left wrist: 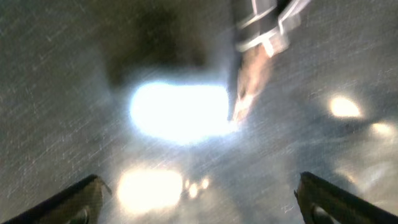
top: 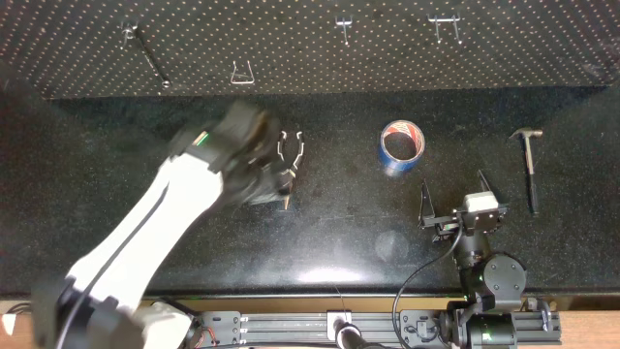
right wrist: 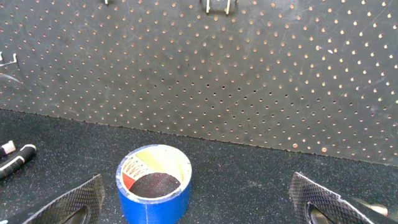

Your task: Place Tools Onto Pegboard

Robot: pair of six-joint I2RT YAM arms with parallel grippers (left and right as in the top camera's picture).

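Observation:
A pair of pliers (top: 291,160) with pale handles lies on the dark table just in front of the pegboard (top: 310,68). My left gripper (left wrist: 199,193) hovers just beside and above the pliers (left wrist: 252,68), open, with nothing between its fingers; that view is blurred. A wrench (top: 147,56) hangs on the pegboard at the left. A blue tape roll (top: 402,145) and a hammer (top: 529,165) lie on the right half of the table. My right gripper (top: 455,199) sits low near its base, open and empty, facing the tape roll (right wrist: 154,183).
Bare hooks (top: 344,29) (top: 446,29) stick out of the pegboard at the upper right, and a wire hook (top: 242,73) sits near the wrench. The left arm (top: 145,233) slants across the table's left half. The pliers' handles (right wrist: 15,155) show in the right wrist view.

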